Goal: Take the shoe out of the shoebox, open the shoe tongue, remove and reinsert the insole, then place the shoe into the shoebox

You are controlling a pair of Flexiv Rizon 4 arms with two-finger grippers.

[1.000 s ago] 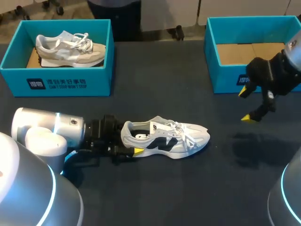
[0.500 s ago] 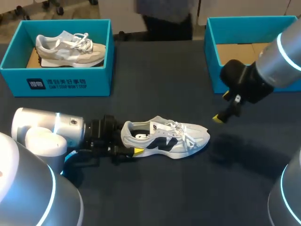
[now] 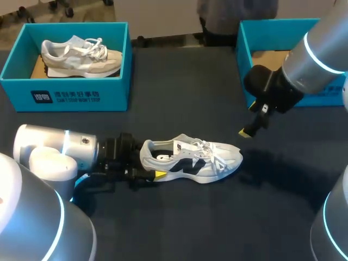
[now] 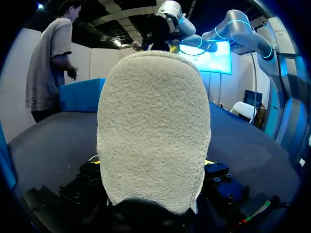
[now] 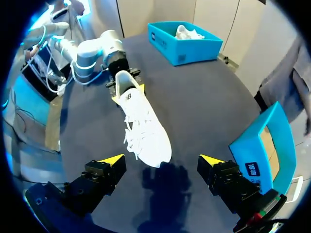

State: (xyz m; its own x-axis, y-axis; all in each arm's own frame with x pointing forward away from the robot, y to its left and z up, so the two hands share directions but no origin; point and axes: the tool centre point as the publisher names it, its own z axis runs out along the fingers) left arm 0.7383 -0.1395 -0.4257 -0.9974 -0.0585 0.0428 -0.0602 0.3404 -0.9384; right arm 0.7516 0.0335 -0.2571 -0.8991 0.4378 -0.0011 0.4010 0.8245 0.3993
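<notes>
The dark bench (image 3: 179, 81) carries two blue boxes. The left shoebox (image 3: 70, 97) holds a beige shoe (image 3: 81, 56), and the right shoebox (image 3: 243, 46) shows bare cardboard inside. The white shoe (image 3: 193, 160) stands on its sole on the bench, outside both boxes, with its toe toward my right. My left claw (image 5: 129, 93) is clamped on its heel from both sides. My right claw (image 3: 249, 119) hangs wide open above the bench near the toe, holding nothing.
</notes>
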